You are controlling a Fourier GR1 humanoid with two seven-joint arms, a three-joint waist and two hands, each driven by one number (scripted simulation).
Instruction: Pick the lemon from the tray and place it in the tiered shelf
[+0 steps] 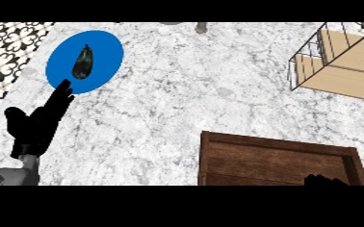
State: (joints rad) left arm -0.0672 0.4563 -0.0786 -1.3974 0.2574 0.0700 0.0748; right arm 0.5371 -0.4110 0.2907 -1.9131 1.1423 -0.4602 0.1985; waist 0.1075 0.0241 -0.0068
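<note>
A brown wooden tray (274,156) lies at the lower right, and its visible surface is bare. No lemon shows anywhere in the head view. Only the dark top of my right hand (325,180) pokes in at the bottom edge, over the tray's near right corner. Whether it holds anything is hidden. The tiered shelf (334,60), made of wire sides and light wooden boards, stands at the upper right. My left hand (35,122) is open at the left with straight fingers pointing up, the tips just touching the rim of a blue plate.
The blue plate (103,43) at the upper left carries a dark green, elongated item (83,62). A small grey object (201,27) sits at the counter's far edge. A patterned black-and-white floor (18,41) borders the far left. Marbled counter spreads between plate, tray and shelf.
</note>
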